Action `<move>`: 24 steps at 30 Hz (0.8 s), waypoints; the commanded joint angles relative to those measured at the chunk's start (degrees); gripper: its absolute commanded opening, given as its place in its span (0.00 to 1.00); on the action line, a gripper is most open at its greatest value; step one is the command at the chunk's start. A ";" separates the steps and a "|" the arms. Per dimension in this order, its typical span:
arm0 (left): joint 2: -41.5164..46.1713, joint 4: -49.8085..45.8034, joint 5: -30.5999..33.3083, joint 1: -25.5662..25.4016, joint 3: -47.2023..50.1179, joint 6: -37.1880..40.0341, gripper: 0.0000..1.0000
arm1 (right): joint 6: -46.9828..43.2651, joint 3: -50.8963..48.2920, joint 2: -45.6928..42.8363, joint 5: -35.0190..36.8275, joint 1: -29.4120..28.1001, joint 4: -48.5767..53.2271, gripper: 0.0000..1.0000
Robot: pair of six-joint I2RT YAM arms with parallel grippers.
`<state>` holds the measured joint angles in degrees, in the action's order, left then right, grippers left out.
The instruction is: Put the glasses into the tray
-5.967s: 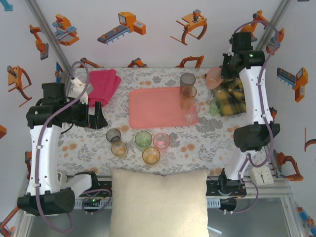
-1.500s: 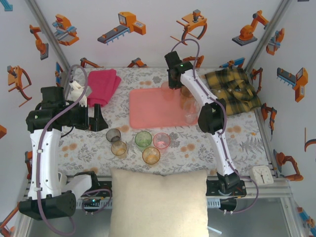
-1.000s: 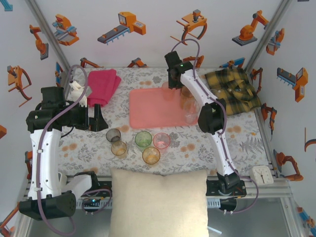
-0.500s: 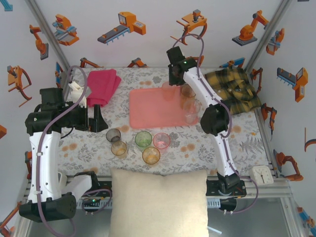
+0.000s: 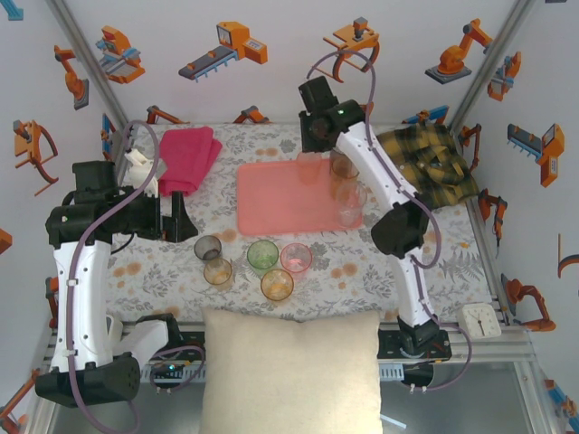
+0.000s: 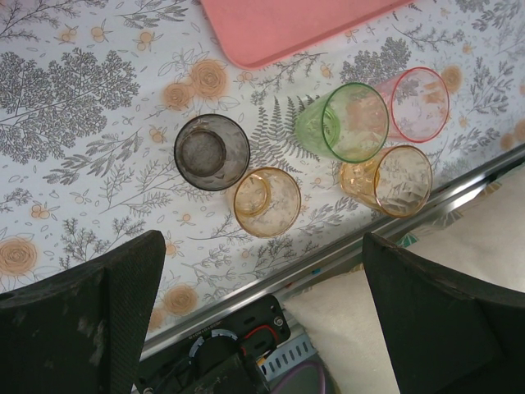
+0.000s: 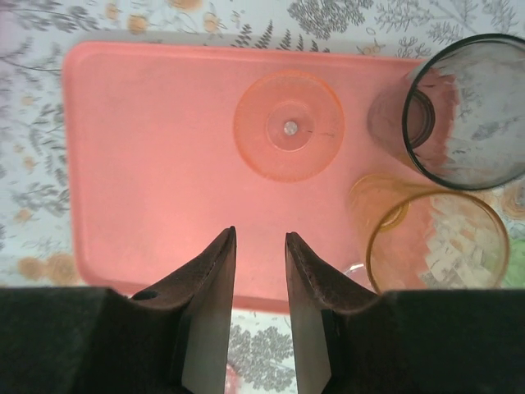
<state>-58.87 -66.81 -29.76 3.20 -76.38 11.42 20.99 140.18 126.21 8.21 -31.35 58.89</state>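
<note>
Right tool (image 7: 259, 238): jaws narrowly parted, empty, above tray (image 7: 148, 148).
Glass (image 7: 288, 125): upright on tray, standing free.
Left tool (image 6: 262, 246): spread wide, empty, over five glasses (image 6: 212, 152) on desk (image 6: 90, 107).
Advice: rise straight, clearing grey glass (image 7: 472, 111) and amber glass (image 7: 431, 246) at the tray's rim.

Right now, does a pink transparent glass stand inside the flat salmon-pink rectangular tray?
Yes, the pink glass stands upright on the tray, inside its rim.

One glass (image 5: 308, 167) stands on the tray (image 5: 271, 203), near its far edge; more glasses (image 5: 349, 203) stand at its right edge; five glasses (image 5: 263, 256) stand before it; a towel (image 5: 187, 155) lies left of it; a shirt (image 5: 425, 163) right.
</note>
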 commanded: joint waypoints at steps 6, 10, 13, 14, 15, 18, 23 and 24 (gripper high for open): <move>0.94 -0.18 -0.26 0.45 -0.21 0.27 0.97 | -1.18 -16.29 -21.29 3.52 -2.04 -3.11 0.32; 0.99 -0.14 -0.43 0.51 0.23 0.30 0.97 | -1.36 -24.22 -29.90 6.45 -2.03 -3.26 0.32; 1.01 -0.02 -0.34 0.51 0.35 0.36 0.97 | -1.51 -30.19 -35.71 9.02 -1.93 -3.00 0.32; 1.21 -0.01 -0.31 0.57 0.40 0.46 0.97 | -1.48 -32.18 -37.75 9.57 -1.80 -2.73 0.33; 1.42 0.08 -0.31 0.49 0.49 0.54 0.97 | -1.25 -33.88 -39.51 10.55 -1.67 -2.34 0.32; 1.66 0.09 -0.73 0.49 0.62 0.52 0.97 | 0.22 -38.05 -44.15 12.64 -0.25 -1.29 0.33; 1.62 0.07 -1.44 0.40 0.62 0.31 0.97 | 3.49 -45.92 -49.82 6.99 9.06 -1.00 0.33; 1.38 0.12 -1.53 0.40 0.51 0.20 0.97 | 3.78 -47.40 -50.22 5.30 11.38 -1.19 0.33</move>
<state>-57.71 -66.83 -29.82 3.46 -76.25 11.44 22.06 95.94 77.60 16.05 -24.75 57.04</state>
